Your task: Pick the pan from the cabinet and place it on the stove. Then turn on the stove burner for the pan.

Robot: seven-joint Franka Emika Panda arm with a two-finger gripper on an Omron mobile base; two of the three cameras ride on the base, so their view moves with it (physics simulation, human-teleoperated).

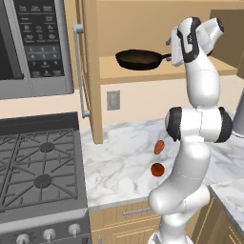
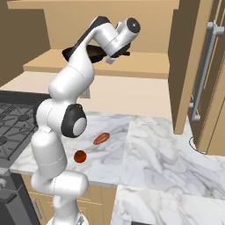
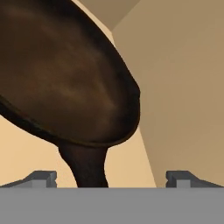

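The pan (image 1: pixel 138 59) sits on the lower shelf (image 1: pixel 143 72) of the open cabinet (image 1: pixel 93 71), its dark bowl toward the stove side and its long black handle (image 1: pixel 163 57) pointing toward the arm. The cabinet door (image 2: pixel 202 74) stands swung wide, its grey bar handle (image 2: pixel 203 70) facing outward. The pincer (image 3: pixel 111 177) is up at shelf height right at the pan handle, its jaws spread wide with one dark tip on either side of the handle's root (in the hand view the handle rises between them from the bottom, and the pan's brown interior looms close above). Nothing is clamped; the fingers (image 3: pixel 41 178) stand clear of the handle on both sides. Below, the marble tabletop (image 1: pixel 119 162) carries two small reddish items, an oblong one (image 1: pixel 159 147) and a round one (image 1: pixel 157 168) just beside it toward the front edge. To the left is the stove (image 1: pixel 40 167) with dark grates and silver knobs (image 1: pixel 49 234) along its front, bare of cookware, and the microwave (image 1: pixel 33 45) hangs above it.
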